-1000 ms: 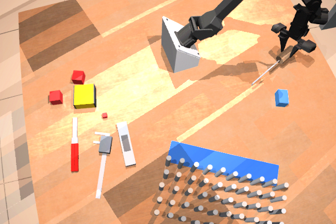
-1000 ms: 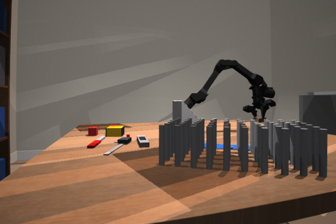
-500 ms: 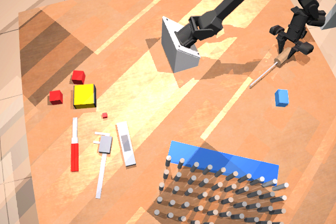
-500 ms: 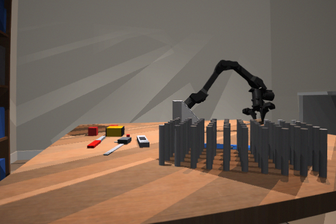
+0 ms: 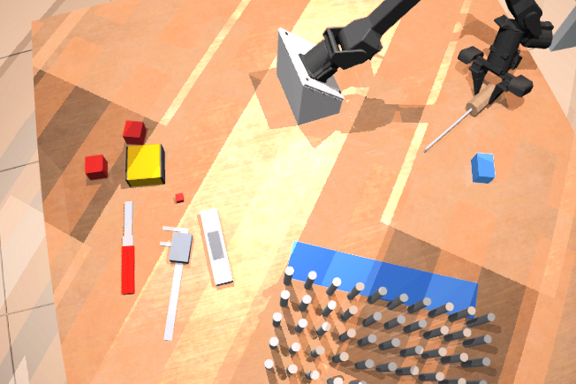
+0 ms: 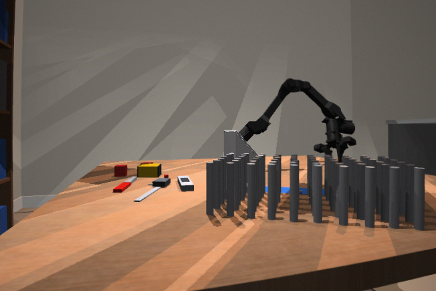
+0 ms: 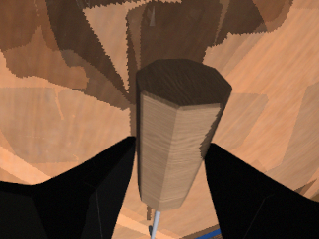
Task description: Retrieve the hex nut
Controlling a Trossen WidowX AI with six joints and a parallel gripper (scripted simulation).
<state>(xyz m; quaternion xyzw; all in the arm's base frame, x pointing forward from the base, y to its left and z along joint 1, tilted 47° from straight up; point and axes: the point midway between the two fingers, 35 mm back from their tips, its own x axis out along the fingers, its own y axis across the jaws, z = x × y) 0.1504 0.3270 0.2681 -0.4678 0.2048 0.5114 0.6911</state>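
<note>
Caliper-shaped tool (image 5: pixel 179 249) (image 6: pixel 161 182) on the left, unused. Blue strip (image 5: pixel 382 274) (image 6: pixel 285 189) behind the spacers (image 5: pixel 358 288) (image 6: pixel 293 192) — can't make out the nut in any view, prob. hidden in the field. Right: fingers (image 5: pixel 487 86) (image 6: pixel 339 156) clamped on the awl-like tool's wooden handle (image 5: pixel 478 102) (image 7: pixel 172 147), shaft angled off. Risks: round-ish grip may twist under drag load; long shaft swung low could topple spacers, esp. w/ tight gaps.

Gray spacers (image 6: pixel 293 192) stand upright before a blue strip (image 6: pixel 281 189); the black arm (image 6: pixel 274 106) arches beyond them.
</note>
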